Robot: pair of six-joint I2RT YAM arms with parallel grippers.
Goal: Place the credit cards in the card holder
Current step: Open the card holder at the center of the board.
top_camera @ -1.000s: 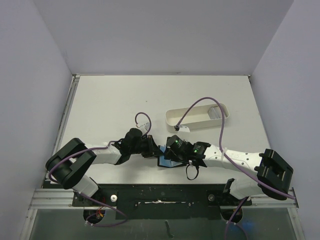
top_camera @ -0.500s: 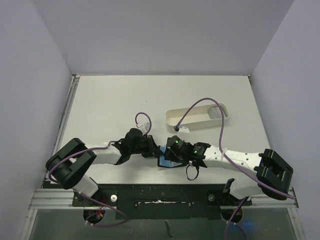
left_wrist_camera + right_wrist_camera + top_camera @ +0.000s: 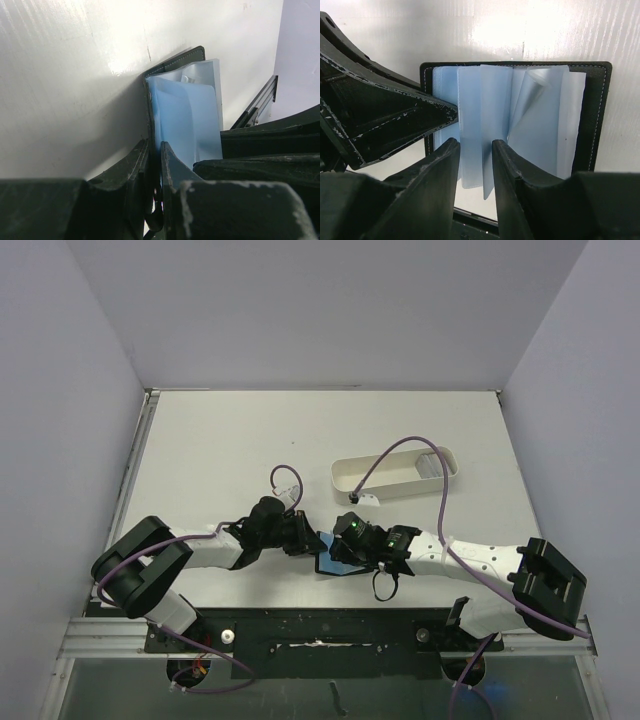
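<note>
The card holder (image 3: 334,563) lies open on the table between the two arms: black cover, pale blue pockets fanned out. My left gripper (image 3: 306,540) is shut on the left edge of its black cover (image 3: 172,62), with the pockets (image 3: 186,115) just beyond the fingers. My right gripper (image 3: 338,548) hovers over the holder (image 3: 600,115). Its jaws stand a little apart, with a pale blue leaf (image 3: 476,125) between them. I cannot tell whether that leaf is a pocket or a card. Several greyish credit cards lie in the right end of the white tray.
The long white oval tray (image 3: 372,475) stands behind the right gripper, with a purple cable arching over it. The table's near edge and the arm bases are just in front of the holder. White walls close in the table.
</note>
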